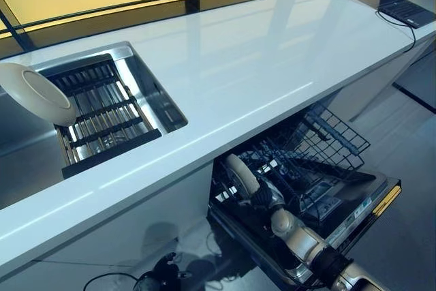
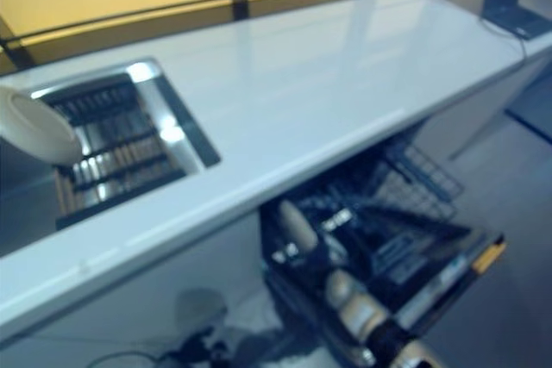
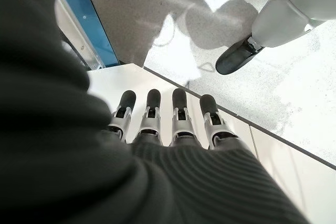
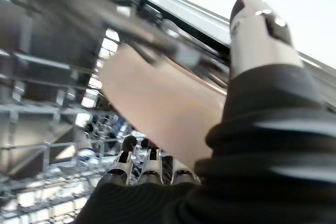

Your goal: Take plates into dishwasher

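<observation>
sink plate [image 1: 35, 93]: cut by left edge | right hand [image 1: 262, 195]: grip on rack plate [image 1: 242, 175] unclear

The desk [image 1: 259, 59] is white and shiny (smooth as glass). The sink [image 1: 146, 93] is shiny metal. Both plates [image 1: 35, 93] [image 1: 242, 175] look smooth and glossy. The dishwasher rack [image 1: 320, 148] is thin dark wire.

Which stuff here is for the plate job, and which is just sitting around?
For the job: plate in the right hand, dishwasher rack, second plate at the sink.
Just lying about: dark flat device on the counter; left hand, idle.
</observation>
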